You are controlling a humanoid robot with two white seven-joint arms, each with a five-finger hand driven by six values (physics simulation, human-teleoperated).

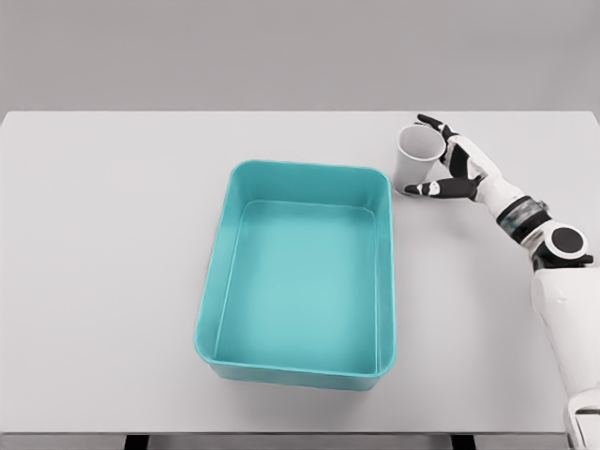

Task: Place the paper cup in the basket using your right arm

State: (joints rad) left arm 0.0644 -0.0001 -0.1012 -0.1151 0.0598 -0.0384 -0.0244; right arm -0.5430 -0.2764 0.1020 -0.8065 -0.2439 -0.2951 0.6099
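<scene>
My right hand [448,164] cups its fingers around the paper cup [414,156], upright on the table [112,234]; lifting it into the basket [309,175] remains.

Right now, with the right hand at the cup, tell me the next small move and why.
Probably close the fingers firmly and lift straight up. The right hand is wrapped around the paper cup, which stands upright on the table, right of the teal basket. The cup must rise above the basket's rim before moving left over it.
</scene>
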